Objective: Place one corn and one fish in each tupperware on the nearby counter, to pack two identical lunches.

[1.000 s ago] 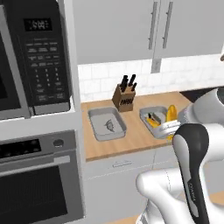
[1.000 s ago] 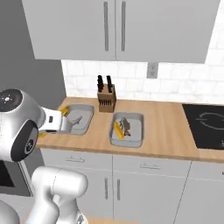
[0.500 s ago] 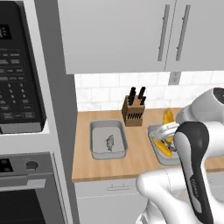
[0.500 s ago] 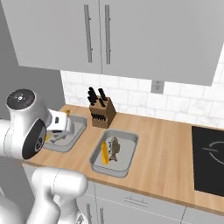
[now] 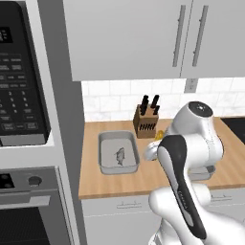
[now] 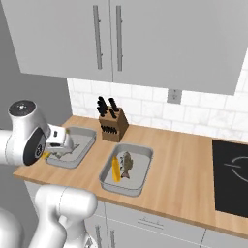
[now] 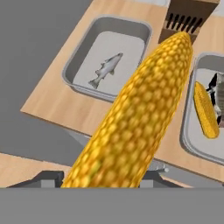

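Wooden counter (image 5: 110, 184) runs across the middle of the left base view, and a grey tupperware (image 5: 104, 153) with a small fish (image 5: 120, 155) in it sits left of centre. Right of it, the white arm covers most of the second container; a sliver of yellow corn (image 5: 158, 135) peeks out beside the arm, just below the knife block (image 5: 146, 123).

From the right base view, the gripper (image 6: 57, 145) sits at the left edge of the frame, over the near rim of the left tupperware (image 6: 83, 152), with a bit of the held corn (image 6: 46, 155) poking out under it. The right tupperware (image 6: 139, 180), at centre, holds another corn (image 6: 115, 169) and a fish (image 6: 127, 162) side by side.

Through the hand view, the held corn (image 7: 135, 118) rises from the bottom centre toward the upper right, clamped between the fingers. Beyond it, the container with one fish (image 7: 106, 69) lies at upper left, and the one with corn (image 7: 206, 110) and fish (image 7: 217, 94) at the right edge.
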### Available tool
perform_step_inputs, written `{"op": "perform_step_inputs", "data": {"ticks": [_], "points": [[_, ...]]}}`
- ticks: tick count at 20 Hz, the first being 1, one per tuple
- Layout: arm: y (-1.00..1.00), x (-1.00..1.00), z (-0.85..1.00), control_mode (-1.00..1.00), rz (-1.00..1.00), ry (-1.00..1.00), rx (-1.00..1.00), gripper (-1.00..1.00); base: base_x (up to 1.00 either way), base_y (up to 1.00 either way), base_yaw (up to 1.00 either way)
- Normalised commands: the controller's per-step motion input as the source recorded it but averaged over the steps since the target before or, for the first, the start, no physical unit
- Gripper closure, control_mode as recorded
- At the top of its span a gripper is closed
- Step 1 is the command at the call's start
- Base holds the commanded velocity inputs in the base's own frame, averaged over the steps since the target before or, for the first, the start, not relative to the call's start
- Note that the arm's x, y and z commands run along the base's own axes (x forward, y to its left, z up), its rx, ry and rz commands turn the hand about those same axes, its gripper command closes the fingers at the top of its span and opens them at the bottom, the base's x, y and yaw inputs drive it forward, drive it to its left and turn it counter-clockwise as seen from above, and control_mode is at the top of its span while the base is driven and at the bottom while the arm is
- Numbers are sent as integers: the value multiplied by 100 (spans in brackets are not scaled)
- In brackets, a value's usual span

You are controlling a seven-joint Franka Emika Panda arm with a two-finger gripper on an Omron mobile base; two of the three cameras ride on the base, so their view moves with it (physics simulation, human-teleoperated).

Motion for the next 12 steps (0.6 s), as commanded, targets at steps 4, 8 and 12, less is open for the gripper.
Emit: {"op": "perform_step_inputs", "data": {"ticks": [4, 8, 12], "points": [[8, 62, -58, -100, 0, 0, 0, 100, 0, 0, 0], [7, 62, -45, -100, 0, 0, 0, 100, 0, 0, 0], [6, 56, -18, -100, 0, 5, 0, 100, 0, 0, 0]]}}
